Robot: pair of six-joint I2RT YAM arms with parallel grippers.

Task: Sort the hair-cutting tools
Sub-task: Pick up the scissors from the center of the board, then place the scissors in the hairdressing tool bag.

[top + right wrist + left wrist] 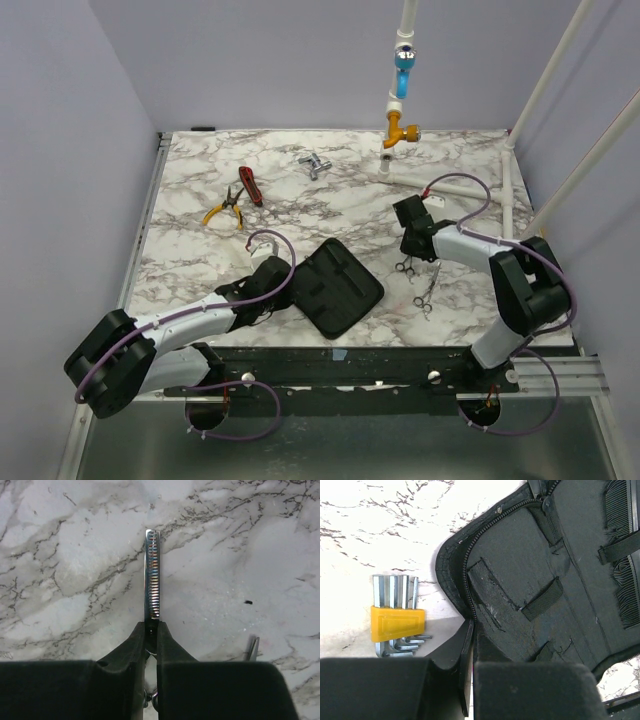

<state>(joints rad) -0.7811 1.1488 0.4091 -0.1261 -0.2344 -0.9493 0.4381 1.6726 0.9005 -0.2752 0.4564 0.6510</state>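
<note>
Right pincer (151,627) clamps the toothed scissors (152,575) lying on the desk (240,555) (left pincer (473,632) sits pinched shut at the case (545,580) rim), so next comes a clean lift, I reckon.

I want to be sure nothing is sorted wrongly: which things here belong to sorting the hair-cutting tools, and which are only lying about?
For the job: thinning scissors, in the right gripper; second scissors beside them; black comb, in the zip case.
Lying about: yellow-handled pliers; red-handled tool; hex keys; silver metal piece.
</note>
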